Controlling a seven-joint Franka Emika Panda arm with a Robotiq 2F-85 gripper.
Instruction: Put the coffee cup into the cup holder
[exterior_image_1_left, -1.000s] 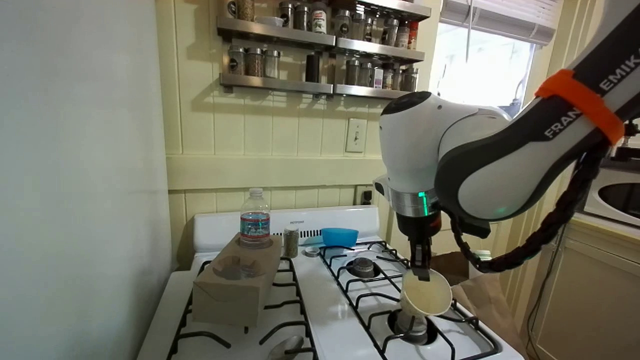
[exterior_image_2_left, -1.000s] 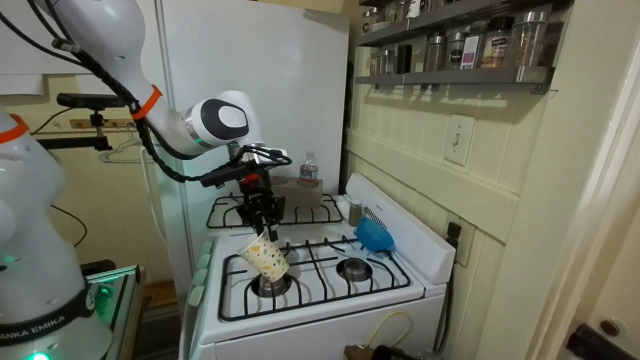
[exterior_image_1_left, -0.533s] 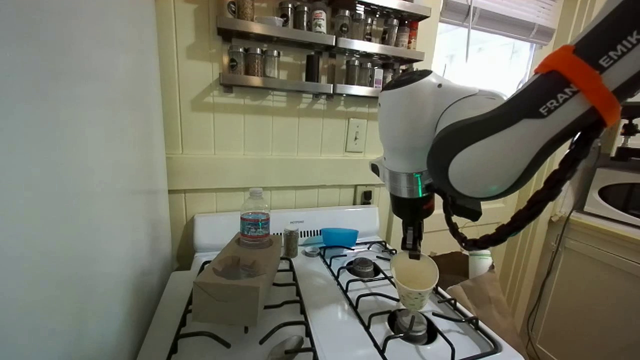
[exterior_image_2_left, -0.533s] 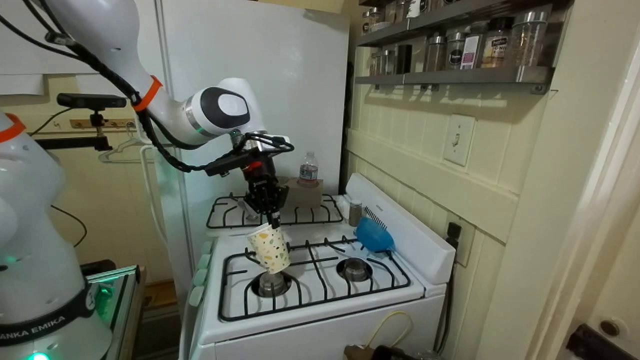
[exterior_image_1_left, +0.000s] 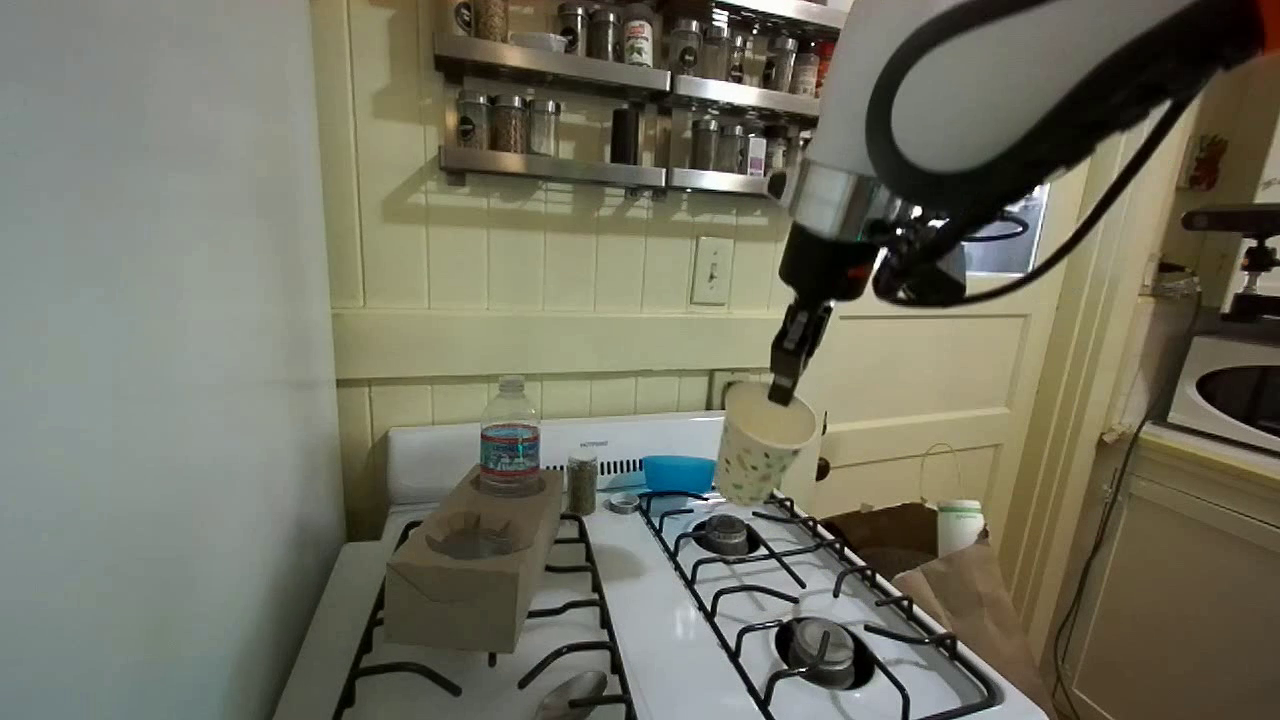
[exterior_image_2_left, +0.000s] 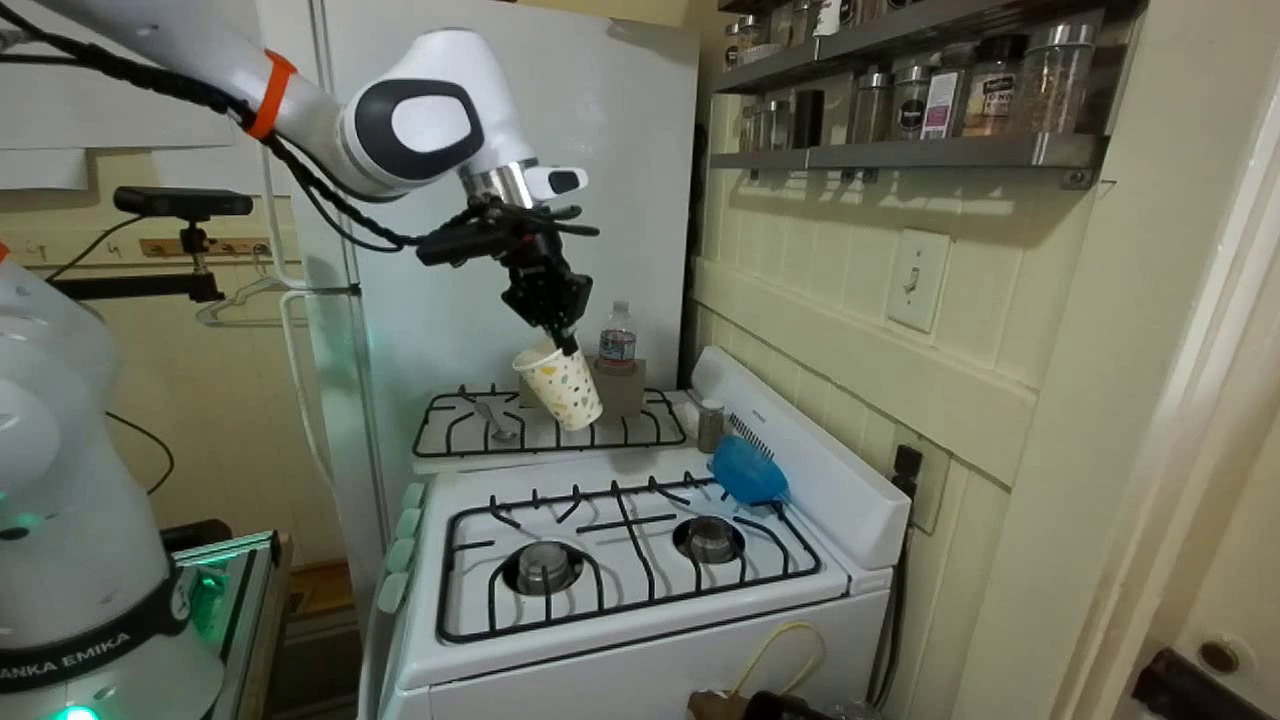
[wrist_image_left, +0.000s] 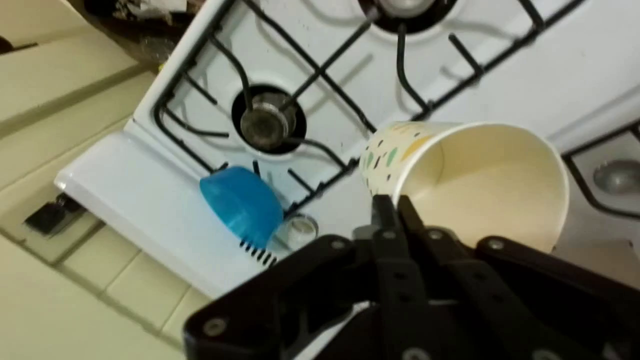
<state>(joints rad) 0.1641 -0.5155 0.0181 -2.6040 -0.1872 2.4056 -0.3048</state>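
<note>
The gripper (wrist_image_left: 396, 205) pinches the tipped cup (exterior_image_1_left: 760, 457) with its fingers (wrist_image_left: 383, 216) above the stove (exterior_image_1_left: 662, 640) — the cup holder (exterior_image_1_left: 453, 602) sits on the stove

In an exterior view, a white robot arm (exterior_image_2_left: 305, 115) reaches in from the upper left, wrist (exterior_image_2_left: 498, 185) bent downward; its black gripper (exterior_image_2_left: 567, 345) slants down near the centre, fingers (wrist_image_left: 399, 265) pinched together.
</note>
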